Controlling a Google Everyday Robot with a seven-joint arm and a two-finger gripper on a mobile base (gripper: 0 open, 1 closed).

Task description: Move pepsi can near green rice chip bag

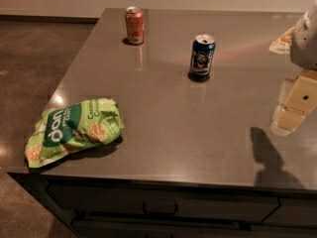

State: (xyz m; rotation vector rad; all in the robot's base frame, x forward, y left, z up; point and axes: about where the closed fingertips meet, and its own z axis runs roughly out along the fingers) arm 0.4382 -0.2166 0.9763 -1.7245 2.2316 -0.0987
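Note:
The pepsi can (202, 56) stands upright near the middle back of the grey counter (168, 118). It is dark blue with a silver top. The green rice chip bag (73, 129) lies flat at the counter's front left corner, well apart from the can. My gripper (292, 110) hangs at the right edge of the view, above the counter, to the right of the can and lower in the picture. It holds nothing and touches neither object.
An orange-red can (134, 26) stands upright at the back left of the counter. The pale shape at the back right, partly behind my arm, is a finger of my gripper. Drawers (161, 207) run below the front edge. The floor lies to the left.

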